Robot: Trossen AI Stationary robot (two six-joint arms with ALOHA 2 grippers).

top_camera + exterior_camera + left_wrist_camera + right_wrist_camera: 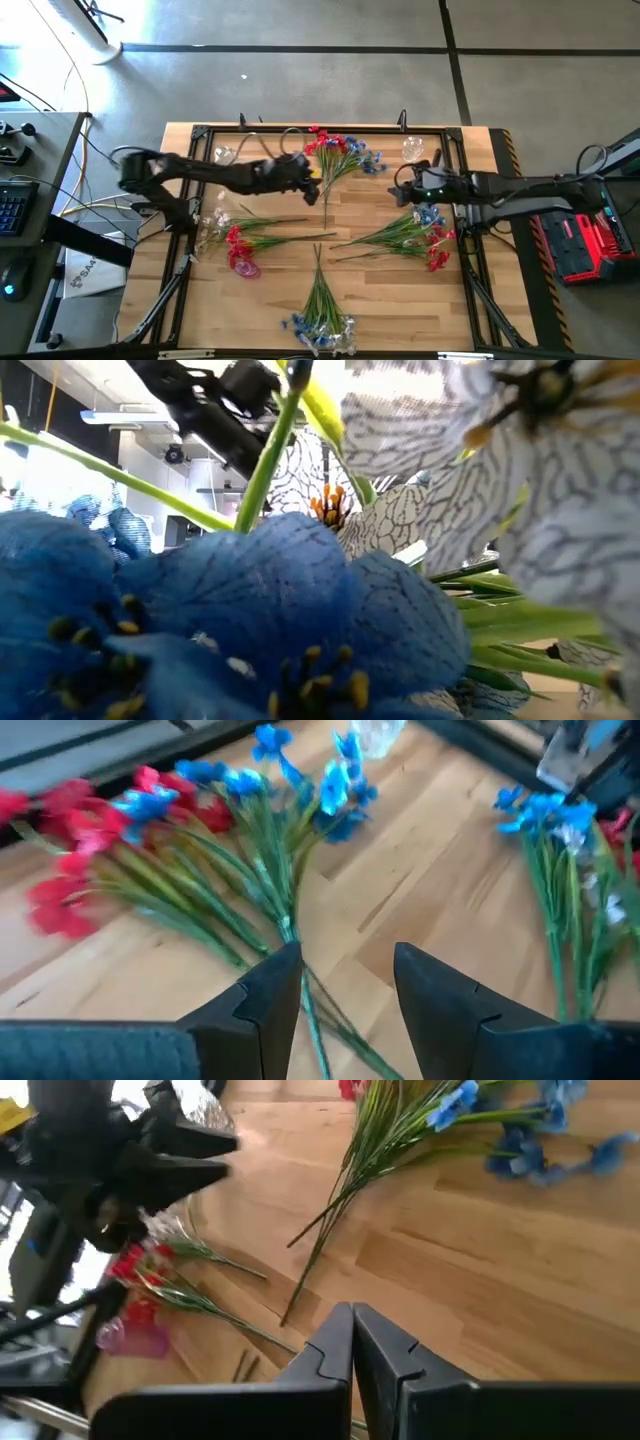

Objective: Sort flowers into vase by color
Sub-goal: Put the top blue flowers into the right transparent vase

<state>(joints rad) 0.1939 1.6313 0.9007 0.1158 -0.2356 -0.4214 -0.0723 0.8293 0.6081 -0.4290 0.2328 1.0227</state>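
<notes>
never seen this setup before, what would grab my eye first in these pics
Loose bunches of flowers in red, blue and white fan out over the wooden table, the fullest red and blue bunch at the far edge. The left gripper hangs open just over that bunch's stems, while the right gripper, shut, waits near the table's right side. In the low view, blue and white blossoms fill much of the frame.
</notes>
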